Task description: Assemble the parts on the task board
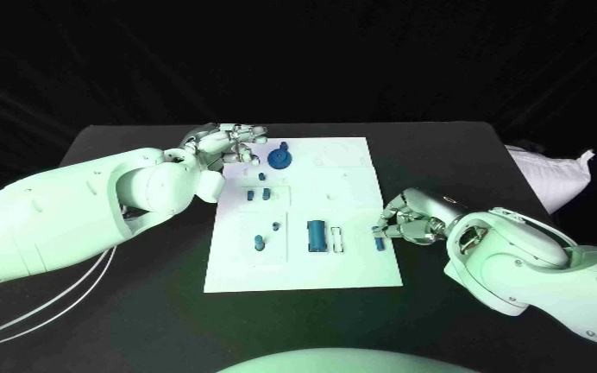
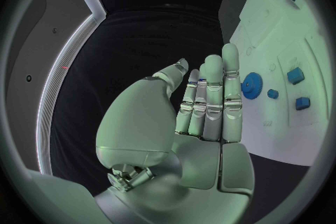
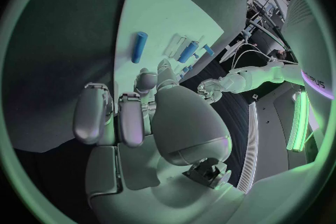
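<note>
The white task board (image 1: 355,185) lies mid-table. A blue gear (image 1: 281,159) stands near its far left corner, also seen in the left wrist view (image 2: 251,85). My left hand (image 1: 230,142) hovers beside that corner with straight fingers (image 2: 212,98), holding nothing. Small blue blocks (image 1: 258,193) sit below the gear. A thick blue cylinder (image 1: 317,235) lies in the near half. A slim blue peg (image 1: 378,237) lies at the right edge; the right wrist view shows it (image 3: 139,46) apart from my right hand (image 1: 405,218), whose fingers (image 3: 91,115) curl in on nothing.
More small blue pieces (image 1: 259,241) lie on the board's near left part. A white bundle (image 1: 548,174) sits at the table's right edge. Black tabletop (image 1: 137,144) surrounds the board on every side.
</note>
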Tool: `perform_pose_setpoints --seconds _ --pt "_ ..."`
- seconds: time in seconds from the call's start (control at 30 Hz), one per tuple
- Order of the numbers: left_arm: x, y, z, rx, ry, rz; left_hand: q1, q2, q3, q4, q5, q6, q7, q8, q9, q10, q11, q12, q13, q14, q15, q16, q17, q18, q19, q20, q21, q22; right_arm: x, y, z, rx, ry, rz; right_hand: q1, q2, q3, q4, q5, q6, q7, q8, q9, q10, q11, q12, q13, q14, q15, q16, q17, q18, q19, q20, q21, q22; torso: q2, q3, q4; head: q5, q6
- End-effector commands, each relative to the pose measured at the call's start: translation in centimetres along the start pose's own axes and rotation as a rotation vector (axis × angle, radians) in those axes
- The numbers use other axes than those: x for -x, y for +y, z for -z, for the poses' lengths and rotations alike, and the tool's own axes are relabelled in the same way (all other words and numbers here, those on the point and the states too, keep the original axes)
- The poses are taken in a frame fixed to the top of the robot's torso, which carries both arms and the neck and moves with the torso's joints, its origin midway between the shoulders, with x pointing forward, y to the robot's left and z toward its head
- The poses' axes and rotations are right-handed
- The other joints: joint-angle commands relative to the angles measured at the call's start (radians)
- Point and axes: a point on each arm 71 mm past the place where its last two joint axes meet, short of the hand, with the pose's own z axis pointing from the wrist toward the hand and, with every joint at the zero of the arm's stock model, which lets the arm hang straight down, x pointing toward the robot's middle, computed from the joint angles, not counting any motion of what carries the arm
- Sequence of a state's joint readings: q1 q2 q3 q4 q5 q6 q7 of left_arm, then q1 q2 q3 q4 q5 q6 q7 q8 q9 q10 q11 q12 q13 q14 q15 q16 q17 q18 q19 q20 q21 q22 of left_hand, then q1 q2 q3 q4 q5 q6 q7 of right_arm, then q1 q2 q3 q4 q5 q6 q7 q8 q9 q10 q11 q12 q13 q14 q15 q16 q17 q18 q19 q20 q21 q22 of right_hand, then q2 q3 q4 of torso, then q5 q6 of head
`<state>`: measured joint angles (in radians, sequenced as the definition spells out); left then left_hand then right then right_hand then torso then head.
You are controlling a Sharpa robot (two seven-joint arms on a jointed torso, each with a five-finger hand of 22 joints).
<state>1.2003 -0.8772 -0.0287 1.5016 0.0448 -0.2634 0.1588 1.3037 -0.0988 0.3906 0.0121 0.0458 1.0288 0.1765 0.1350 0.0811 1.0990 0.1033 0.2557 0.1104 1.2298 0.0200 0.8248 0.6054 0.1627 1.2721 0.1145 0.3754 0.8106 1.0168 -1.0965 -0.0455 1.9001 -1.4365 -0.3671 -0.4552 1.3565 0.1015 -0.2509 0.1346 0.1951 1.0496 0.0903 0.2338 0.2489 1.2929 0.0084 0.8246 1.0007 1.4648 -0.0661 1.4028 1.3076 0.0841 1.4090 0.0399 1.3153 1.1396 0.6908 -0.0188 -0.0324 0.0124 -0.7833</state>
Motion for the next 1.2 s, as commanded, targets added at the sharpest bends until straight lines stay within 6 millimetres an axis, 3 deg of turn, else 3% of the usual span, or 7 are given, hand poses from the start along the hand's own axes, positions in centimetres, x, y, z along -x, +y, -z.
perform_pose_setpoints --seconds 0.03,0.27,0.43,0.9,0.97,1.1,1.2 --pt "-0.3 -0.1 0.0 -0.014 0.026 0.000 0.007 0.001 -0.002 -0.005 0.006 -0.009 -0.001 0.005 -0.002 -0.007 -0.001 0.004 0.001 -0.007 -0.003 0.004 -0.001 0.018 0.004 0.000 -0.006 -0.002 -0.4 -0.5 -0.1 -0.054 0.033 0.084 -0.018 0.000 -0.002 0.012 0.009 0.010 -0.003 -0.007 -0.001 0.008 -0.002 -0.007 -0.002 0.061 0.003 -0.001 0.028 0.001 0.002 0.003 0.001 -0.002 0.000 0.0002 0.0002 -0.001 0.000" --pt "-0.3 0.0 0.0 -0.013 0.025 0.000 0.007 0.001 -0.002 -0.005 0.006 -0.009 -0.001 0.005 -0.002 -0.007 -0.001 0.004 0.001 -0.007 -0.003 0.004 -0.001 0.018 0.004 0.000 -0.006 -0.002 -0.9 -0.8 -0.4 -0.084 0.058 0.115 -0.039 -0.005 -0.010 0.034 0.023 0.014 -0.003 -0.017 -0.003 0.009 -0.002 -0.009 -0.003 0.061 0.002 -0.002 0.028 0.001 0.002 0.002 -0.001 -0.004 0.000 -0.0005 0.0006 0.001 -0.003" --pt "-0.3 0.0 0.0 -0.012 0.025 0.000 0.007 0.001 -0.002 -0.005 0.006 -0.009 -0.001 0.005 -0.002 -0.007 -0.001 0.004 0.001 -0.007 -0.003 0.004 -0.001 0.018 0.004 0.000 -0.006 -0.002 -1.4 -0.7 -0.6 -0.086 0.071 0.129 -0.048 -0.014 -0.019 0.052 0.067 0.019 -0.004 -0.025 -0.003 0.010 -0.002 -0.010 -0.002 0.061 0.002 -0.003 0.028 0.001 0.002 0.002 -0.002 -0.005 0.001 -0.0001 -0.0006 0.002 -0.003" --pt "-0.3 0.1 0.0 -0.007 0.027 0.000 0.007 0.001 -0.002 -0.005 0.006 -0.009 -0.001 0.005 -0.002 -0.007 -0.001 0.004 0.001 -0.007 -0.003 0.004 -0.001 0.018 0.004 0.000 -0.006 -0.002 -2.1 0.0 -1.3 -0.073 0.087 0.205 -0.019 -0.012 -0.012 0.042 0.067 0.026 -0.006 -0.029 -0.003 0.011 -0.005 -0.008 0.000 0.062 0.000 -0.002 0.030 0.001 0.003 0.001 -0.002 -0.004 0.000 0.0004 -0.0001 0.005 -0.008" --pt "-0.3 0.1 0.0 -0.007 0.027 0.000 0.007 0.001 -0.002 -0.005 0.006 -0.009 -0.001 0.005 -0.002 -0.007 -0.001 0.004 0.001 -0.007 -0.003 0.004 -0.001 0.018 0.004 0.000 -0.006 -0.002 -2.4 0.2 -1.4 -0.067 0.092 0.237 0.013 -0.010 -0.001 0.024 0.042 0.029 -0.007 -0.031 -0.003 0.009 -0.006 -0.011 -0.001 0.062 -0.002 -0.003 0.030 0.001 0.003 -0.001 -0.002 -0.003 0.000 0.0001 0.0003 0.005 -0.009" --pt "-0.2 0.1 0.0 -0.007 0.027 0.000 0.007 0.001 -0.002 -0.005 0.006 -0.009 -0.001 0.005 -0.002 -0.007 -0.001 0.004 0.001 -0.007 -0.003 0.004 -0.001 0.018 0.004 0.000 -0.006 -0.002 -3.0 0.7 -1.5 -0.053 0.109 0.345 0.110 0.007 0.055 -0.032 -0.105 0.037 -0.011 -0.038 -0.003 0.004 -0.011 -0.023 -0.007 0.061 -0.007 -0.003 0.031 0.001 0.005 -0.006 -0.002 0.000 0.000 -0.0002 0.0003 0.006 -0.011" --pt "-0.2 0.1 0.0 -0.006 0.027 0.000 0.007 0.001 -0.002 -0.005 0.006 -0.009 -0.001 0.005 -0.002 -0.007 -0.001 0.004 0.001 -0.007 -0.003 0.004 -0.001 0.018 0.004 0.000 -0.006 -0.002 -3.3 0.9 -1.6 -0.047 0.122 0.414 0.139 0.000 0.076 -0.054 -0.133 0.042 -0.010 -0.042 -0.004 0.001 -0.011 -0.030 -0.011 0.061 -0.007 -0.003 0.032 0.000 0.005 -0.006 -0.002 0.001 0.000 -0.0005 -0.0001 0.005 -0.012"
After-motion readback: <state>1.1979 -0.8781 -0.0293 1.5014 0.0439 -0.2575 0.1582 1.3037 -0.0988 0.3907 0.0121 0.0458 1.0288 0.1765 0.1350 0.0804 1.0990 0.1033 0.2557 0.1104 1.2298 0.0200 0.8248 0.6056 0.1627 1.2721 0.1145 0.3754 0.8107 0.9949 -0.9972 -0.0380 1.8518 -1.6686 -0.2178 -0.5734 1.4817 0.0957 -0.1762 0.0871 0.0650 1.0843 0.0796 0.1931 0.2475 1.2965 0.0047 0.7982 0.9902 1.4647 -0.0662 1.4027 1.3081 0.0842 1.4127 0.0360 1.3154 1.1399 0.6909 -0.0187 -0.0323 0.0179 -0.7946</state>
